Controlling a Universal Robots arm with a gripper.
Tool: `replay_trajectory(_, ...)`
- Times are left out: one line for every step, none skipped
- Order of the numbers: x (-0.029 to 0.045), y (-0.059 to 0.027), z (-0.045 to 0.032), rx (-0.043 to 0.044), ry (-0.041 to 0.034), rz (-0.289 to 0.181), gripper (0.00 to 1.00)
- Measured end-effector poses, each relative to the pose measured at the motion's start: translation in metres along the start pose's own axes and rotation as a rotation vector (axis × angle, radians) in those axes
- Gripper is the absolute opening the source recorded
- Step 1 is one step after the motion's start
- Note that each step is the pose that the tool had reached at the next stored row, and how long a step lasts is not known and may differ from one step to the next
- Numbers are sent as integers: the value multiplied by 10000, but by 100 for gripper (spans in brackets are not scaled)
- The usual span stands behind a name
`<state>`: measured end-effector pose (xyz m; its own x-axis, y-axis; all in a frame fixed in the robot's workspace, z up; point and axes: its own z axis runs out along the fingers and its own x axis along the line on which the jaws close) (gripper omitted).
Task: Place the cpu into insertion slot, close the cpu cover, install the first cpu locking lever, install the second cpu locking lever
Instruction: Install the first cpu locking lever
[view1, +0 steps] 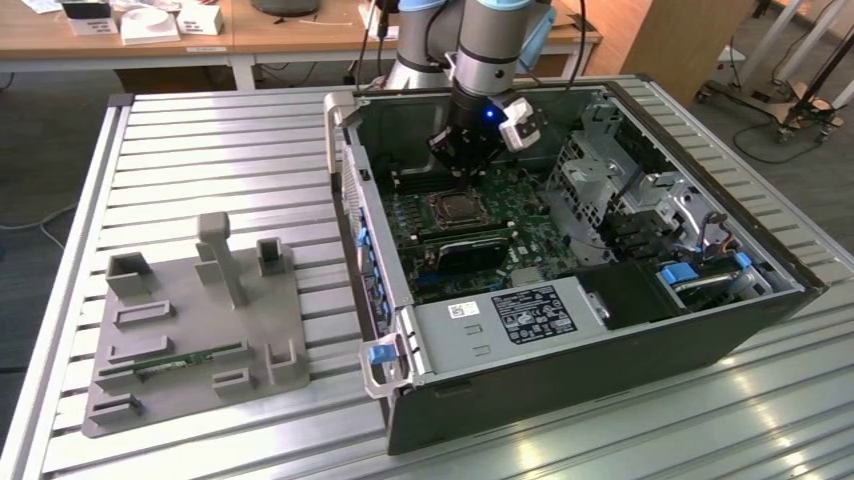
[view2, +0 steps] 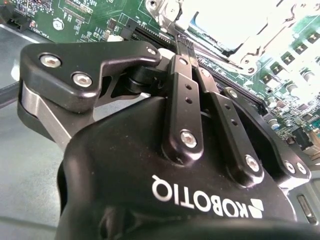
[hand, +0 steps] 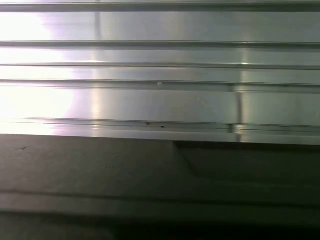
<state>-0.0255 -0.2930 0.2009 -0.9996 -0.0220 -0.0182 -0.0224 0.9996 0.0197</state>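
In the exterior view my black gripper (view1: 459, 170) hangs inside the open computer case, just behind the insertion slot (view1: 454, 208), a small square socket with a silver rim on the green motherboard (view1: 514, 230). In the second wrist view the gripper (view2: 183, 44) has its two fingers pressed together, and nothing shows between them. Its tip stands low over the board, beside the edge of the socket. There the silver cpu cover (view2: 252, 44) frames a bright flat metal square, the cpu (view2: 225, 22). Whether the cover lies fully flat I cannot tell.
The case walls (view1: 350, 190) surround the arm, with a drive cage (view1: 627, 190) and a power supply (view1: 534, 315) close by. A grey fixture plate (view1: 187, 340) carrying a green memory stick (view1: 174, 365) lies on the slatted aluminium table (hand: 160, 95). A wooden desk (view1: 267, 40) stands behind.
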Motion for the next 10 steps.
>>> replay_trajectory(0,0,-1,9,1,0,10)
replay_trajectory(0,0,-1,15,2,0,10)
replay_trajectory(0,-1,-1,21,2,-1,10)
replay_trajectory(0,0,0,28,2,-1,10)
replay_trajectory(0,0,1,43,2,-1,10)
replay_trajectory(0,0,1,63,2,-1,10)
replay_trajectory(0,0,1,80,3,-1,10)
replay_trajectory(-1,0,3,96,4,-2,10)
replay_trajectory(0,0,5,109,5,-2,10)
replay_trajectory(0,0,8,125,5,-2,10)
